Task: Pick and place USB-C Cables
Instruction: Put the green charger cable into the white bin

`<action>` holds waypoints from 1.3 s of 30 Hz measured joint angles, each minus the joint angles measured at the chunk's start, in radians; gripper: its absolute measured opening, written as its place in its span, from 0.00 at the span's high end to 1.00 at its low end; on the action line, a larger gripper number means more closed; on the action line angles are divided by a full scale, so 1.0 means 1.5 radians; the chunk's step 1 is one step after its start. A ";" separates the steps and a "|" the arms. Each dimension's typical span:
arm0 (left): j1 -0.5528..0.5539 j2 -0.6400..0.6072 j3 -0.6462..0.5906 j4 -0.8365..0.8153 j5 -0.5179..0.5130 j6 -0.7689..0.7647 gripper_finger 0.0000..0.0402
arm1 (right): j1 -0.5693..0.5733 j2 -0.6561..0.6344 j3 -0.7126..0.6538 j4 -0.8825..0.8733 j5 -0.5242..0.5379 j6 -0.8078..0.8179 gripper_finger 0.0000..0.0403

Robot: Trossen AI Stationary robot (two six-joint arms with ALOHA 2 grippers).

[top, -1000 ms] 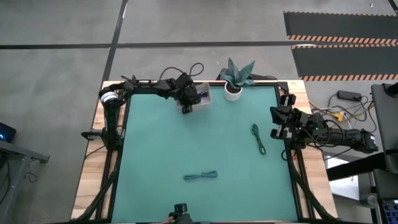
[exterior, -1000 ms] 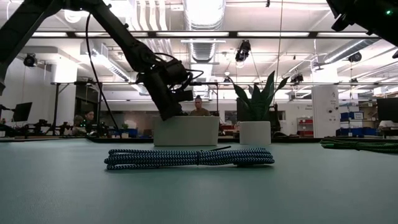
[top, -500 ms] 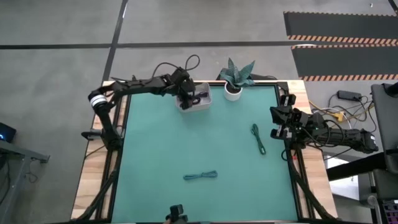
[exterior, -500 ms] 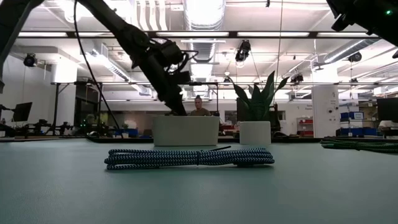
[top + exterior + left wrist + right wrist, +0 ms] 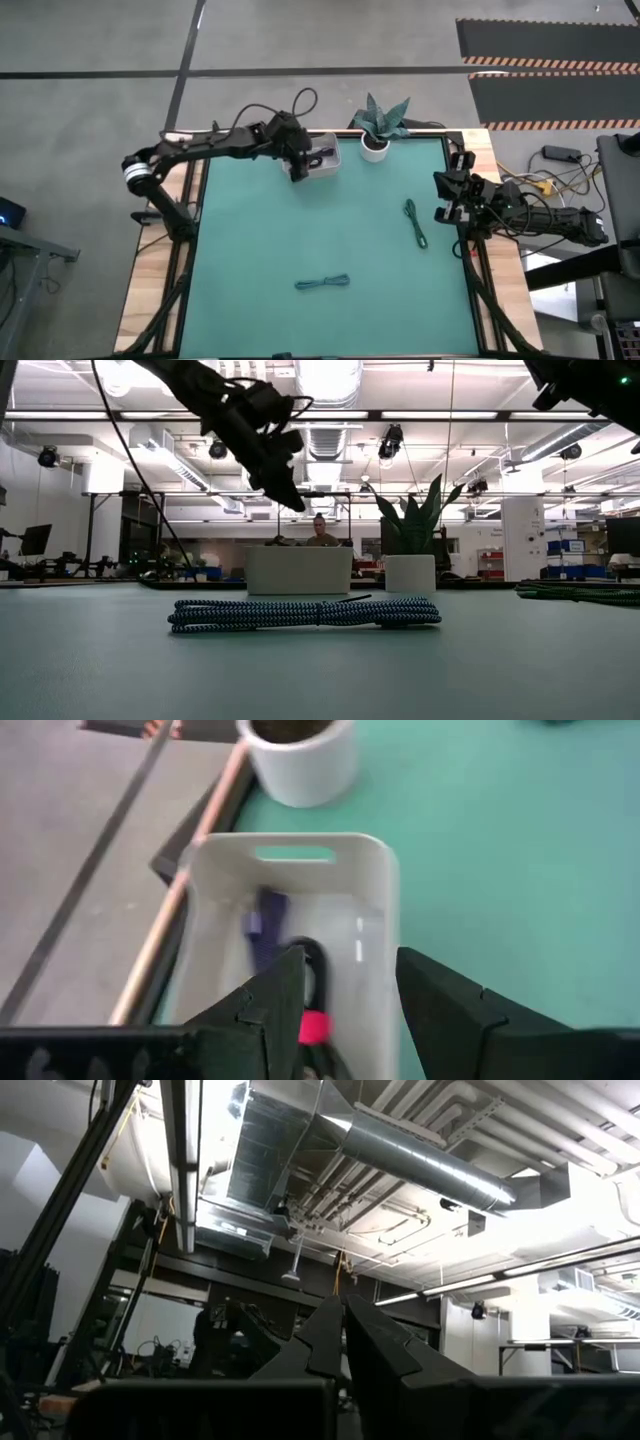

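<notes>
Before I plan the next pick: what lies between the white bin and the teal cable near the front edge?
In the high view, only bare green mat separates the white bin from the teal cable.

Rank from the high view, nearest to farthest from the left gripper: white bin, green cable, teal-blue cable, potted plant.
From the left gripper:
1. White plastic bin, directly below it, far edge.
2. Potted plant in white pot, beside the bin.
3. Green coiled cable, right side.
4. Teal-blue coiled cable, near edge; close to green's distance.

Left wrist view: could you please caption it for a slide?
Open left gripper above the white bin, a black cable inside, white pot beyond.
</notes>
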 joint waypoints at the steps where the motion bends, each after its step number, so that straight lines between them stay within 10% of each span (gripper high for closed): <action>1: -0.008 -0.008 -0.007 -0.001 0.000 0.000 0.64 | 0.000 0.000 0.000 -0.002 0.000 0.000 0.98; 11: -0.087 -0.117 -0.156 0.013 0.002 -0.027 0.64 | 0.000 0.000 0.000 -0.010 0.018 0.003 0.98; 39: -0.232 -0.449 -0.490 0.532 -0.001 -0.064 0.64 | 0.002 0.194 0.214 -0.324 -0.007 0.204 0.98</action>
